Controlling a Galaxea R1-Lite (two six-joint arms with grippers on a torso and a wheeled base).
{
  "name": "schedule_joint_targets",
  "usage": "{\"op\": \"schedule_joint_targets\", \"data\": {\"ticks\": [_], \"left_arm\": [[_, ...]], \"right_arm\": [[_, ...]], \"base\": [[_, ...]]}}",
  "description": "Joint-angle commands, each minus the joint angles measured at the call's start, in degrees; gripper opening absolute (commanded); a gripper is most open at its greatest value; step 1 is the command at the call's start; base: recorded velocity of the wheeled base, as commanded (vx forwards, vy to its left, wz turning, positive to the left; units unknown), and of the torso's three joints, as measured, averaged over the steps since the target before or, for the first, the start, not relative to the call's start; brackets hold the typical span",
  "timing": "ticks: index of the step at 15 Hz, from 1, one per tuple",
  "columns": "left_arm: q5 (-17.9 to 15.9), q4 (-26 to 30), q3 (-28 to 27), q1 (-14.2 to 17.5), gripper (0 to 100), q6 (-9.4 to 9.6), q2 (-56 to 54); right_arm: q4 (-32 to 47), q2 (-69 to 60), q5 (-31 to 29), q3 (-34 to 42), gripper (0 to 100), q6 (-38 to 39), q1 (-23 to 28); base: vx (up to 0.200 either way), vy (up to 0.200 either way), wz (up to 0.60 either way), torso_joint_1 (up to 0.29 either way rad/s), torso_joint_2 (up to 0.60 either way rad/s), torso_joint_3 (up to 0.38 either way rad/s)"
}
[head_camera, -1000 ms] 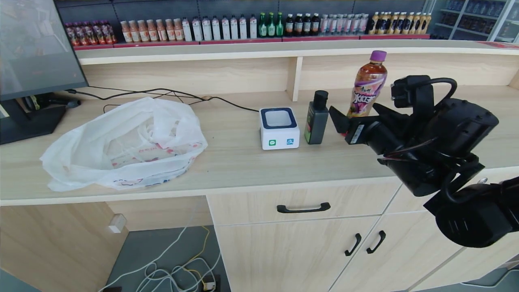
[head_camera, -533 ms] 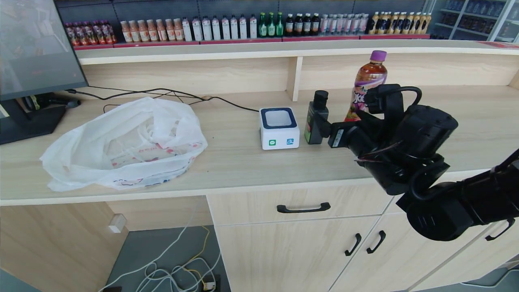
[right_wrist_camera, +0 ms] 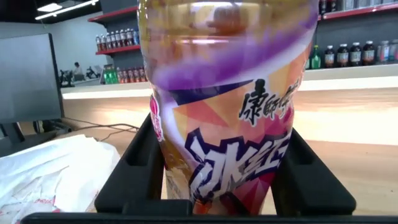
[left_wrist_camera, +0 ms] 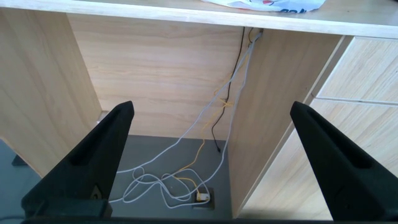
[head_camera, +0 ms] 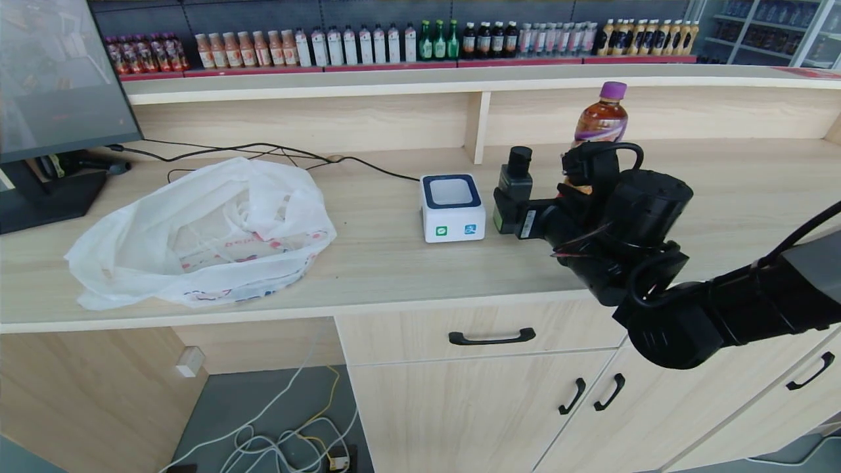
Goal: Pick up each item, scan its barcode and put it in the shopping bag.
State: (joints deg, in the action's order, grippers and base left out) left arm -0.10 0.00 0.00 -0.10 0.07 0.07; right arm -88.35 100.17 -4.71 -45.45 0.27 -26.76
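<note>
Right wrist view. The right gripper (right_wrist_camera: 221, 130) has its two black fingers (right_wrist_camera: 134, 171) spread wide, one along each side of the tea bottle (right_wrist_camera: 230, 106). The bottle stands upright and takes up the whole gap between them, its purple-and-orange label towards the camera. Whether the pads press on the label cannot be told. Beyond the fingertips runs the wooden counter (right_wrist_camera: 354, 124). Off to the outside of one finger lie the white shopping bag (right_wrist_camera: 50, 174) and, behind it, a dark monitor (right_wrist_camera: 28, 74).

Head view. The tea bottle's purple cap and shoulder rise above the right wrist, while its lower body is hidden by the arm. A dark bottle (head_camera: 514, 177) stands upright just outside the nearer finger, which overlaps it, so contact cannot be judged. The scanner (head_camera: 452, 207), a white box with a dark-framed window, sits on the far side of the dark bottle from the fingers. The shopping bag lies slumped and open on the counter, well apart from the fingers and past the scanner.

Left wrist view. The left gripper (left_wrist_camera: 208, 155) hangs below counter level with its fingers set wide apart and nothing between them. Beyond the fingertips are a wooden cabinet panel (left_wrist_camera: 155, 81) and loose cables (left_wrist_camera: 174, 180) on the floor.
</note>
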Motion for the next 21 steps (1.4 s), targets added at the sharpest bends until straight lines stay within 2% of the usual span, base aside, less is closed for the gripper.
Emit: {"op": "schedule_joint_targets", "data": {"ticks": [1,8,21], "left_arm": [[0.0,0.0,0.0,0.0,100,0.01,0.0],[0.0,0.0,0.0,0.0,100,-0.07,0.0],[0.0,0.0,0.0,0.0,100,-0.07,0.0]], "right_arm": [[-1.1,-2.0,0.0,4.3,0,-0.1,0.2],[-1.7,1.0,0.2,4.4,0,0.2,0.9],[-1.7,1.2,0.2,4.9,0,0.5,1.4]], "base": [[0.000,0.000,0.00,0.000,0.00,0.000],[0.000,0.000,0.00,0.000,0.00,0.000],[0.000,0.200,0.00,0.002,0.00,0.002]]}}
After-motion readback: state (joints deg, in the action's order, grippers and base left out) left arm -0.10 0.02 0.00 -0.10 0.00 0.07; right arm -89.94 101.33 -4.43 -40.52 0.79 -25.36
